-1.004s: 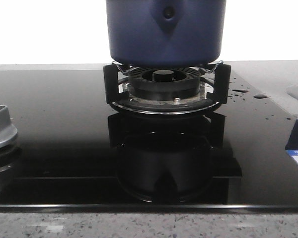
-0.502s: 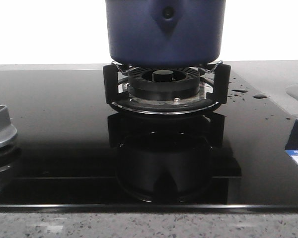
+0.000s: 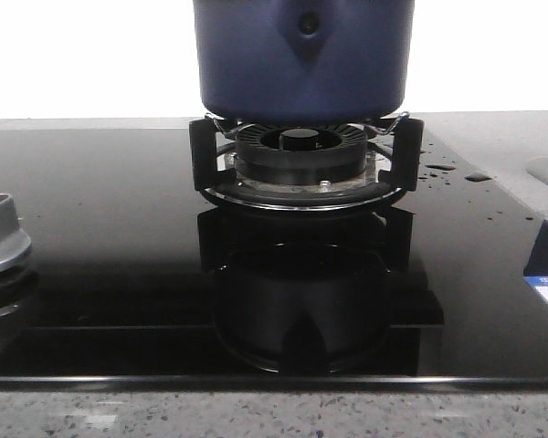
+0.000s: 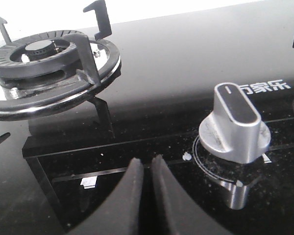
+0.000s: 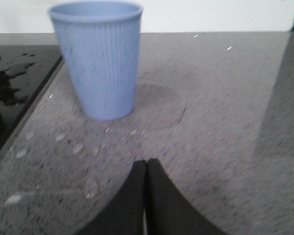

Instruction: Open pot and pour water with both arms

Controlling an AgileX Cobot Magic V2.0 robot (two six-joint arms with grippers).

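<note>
Currently: pot (image 3: 303, 59), dark navy, seated on burner support (image 3: 306, 164) toward hob's far edge. Left hand (image 4: 147, 169) fingers pressed together, empty, near silver knob (image 4: 234, 125). Right hand (image 5: 145, 171) fingers together, empty, near blue cup (image 5: 99, 58) on table (image 5: 220, 122).

A grey speckled countertop (image 5: 210, 122) is carrying a blue cup (image 5: 100, 58) upper left, water droplets (image 5: 63, 147) lying beside it.

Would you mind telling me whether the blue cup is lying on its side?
No, the blue cup stands upright on the grey countertop, its open mouth facing up.
</note>
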